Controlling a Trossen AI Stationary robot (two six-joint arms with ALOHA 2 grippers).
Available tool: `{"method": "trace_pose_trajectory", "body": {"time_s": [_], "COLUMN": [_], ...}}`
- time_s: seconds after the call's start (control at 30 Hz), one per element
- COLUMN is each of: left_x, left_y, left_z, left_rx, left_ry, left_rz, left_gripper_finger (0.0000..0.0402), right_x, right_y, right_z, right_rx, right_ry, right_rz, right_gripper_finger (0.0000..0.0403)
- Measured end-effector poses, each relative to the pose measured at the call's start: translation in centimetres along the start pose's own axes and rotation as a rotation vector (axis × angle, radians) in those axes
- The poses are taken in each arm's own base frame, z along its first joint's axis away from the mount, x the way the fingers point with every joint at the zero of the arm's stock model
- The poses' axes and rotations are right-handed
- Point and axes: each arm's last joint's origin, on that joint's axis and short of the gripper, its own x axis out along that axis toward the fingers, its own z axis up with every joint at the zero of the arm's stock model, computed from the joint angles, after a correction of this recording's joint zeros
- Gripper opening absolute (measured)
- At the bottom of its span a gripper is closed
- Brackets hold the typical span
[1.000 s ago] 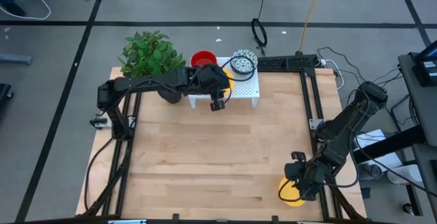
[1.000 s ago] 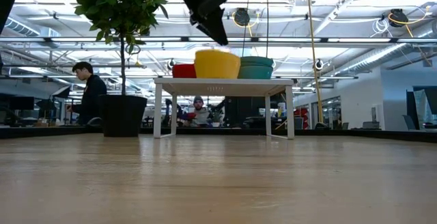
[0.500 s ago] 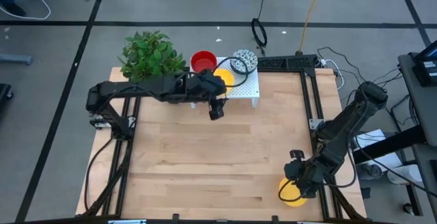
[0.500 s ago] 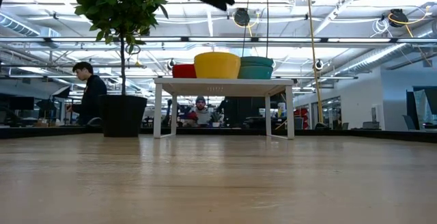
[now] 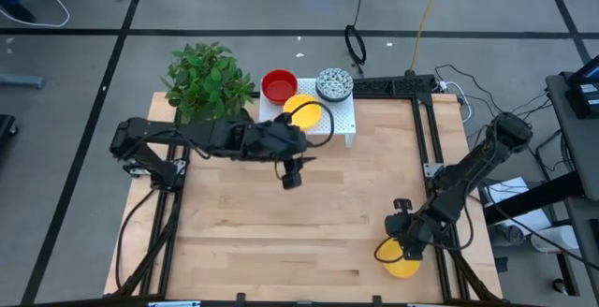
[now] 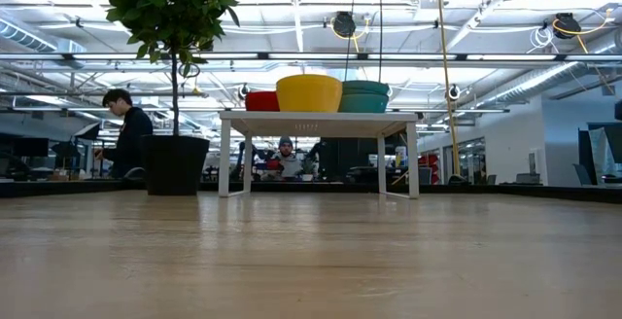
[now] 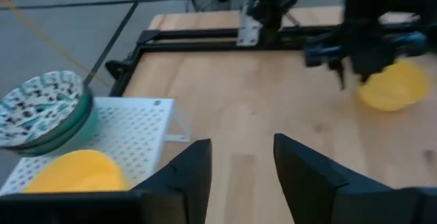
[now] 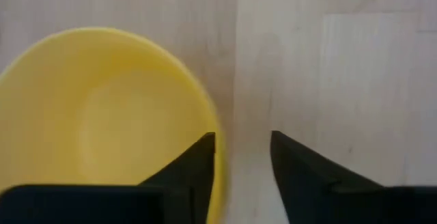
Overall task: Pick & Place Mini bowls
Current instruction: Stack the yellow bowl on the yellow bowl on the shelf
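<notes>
At the high view's lower right, a yellow mini bowl sits mouth-up on the worktop under the right gripper, fingers apart; left gripper, also open, hovers upper centre.

Red bowl half hidden behind yellow bowl (low view)

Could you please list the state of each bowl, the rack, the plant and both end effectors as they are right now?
Left end effector: open, empty, above bare table in front of the rack.
Right end effector: open, empty, beside the near yellow bowl.
Near yellow bowl: upright on the table's near right corner.
Yellow bowl on rack: upright.
Red bowl: upright.
Patterned bowls: stacked, upright.
White rack: standing.
Potted plant: upright.
</notes>
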Motion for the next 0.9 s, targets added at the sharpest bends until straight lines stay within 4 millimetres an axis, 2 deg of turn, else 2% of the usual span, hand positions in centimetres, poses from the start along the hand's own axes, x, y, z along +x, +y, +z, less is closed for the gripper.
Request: {"method": "trace_pose_trajectory", "body": {"time_s": [0.23, 0.4, 0.67, 0.77, 0.9], "left_x": [-1.9, -4.1, -7.4, -8.5, -9.1], "left_y": [-2.2, -3.0, -3.8, -4.0, -4.2], "left_z": [0.5, 1.3, 2.2, 2.3, 2.5], "left_rx": [-0.050, -0.078, -0.114, -0.147, -0.183], "left_ry": [-0.053, -0.138, -0.261, -0.278, -0.303], "left_rz": [-0.064, -0.085, -0.124, -0.132, -0.145], "left_gripper_finger": [0.0141, 0.0126, 0.0104, 0.0098, 0.0097], "right_x": [0.3, 0.3, -0.8, -2.7, -6.4], "right_y": [-1.5, -3.8, -9.2, -10.4, -11.2], "right_z": [1.3, 3.8, 8.8, 11.0, 14.3], "right_rx": [-0.008, 0.042, 0.190, 0.210, 0.159], "right_ry": [-0.021, -0.097, -0.345, -0.434, -0.563], "right_rz": [-0.026, -0.046, -0.082, -0.102, -0.135], "right_gripper_finger": [0.0014, 0.0006, 0.0002, 0.0002, 0.0001]}}
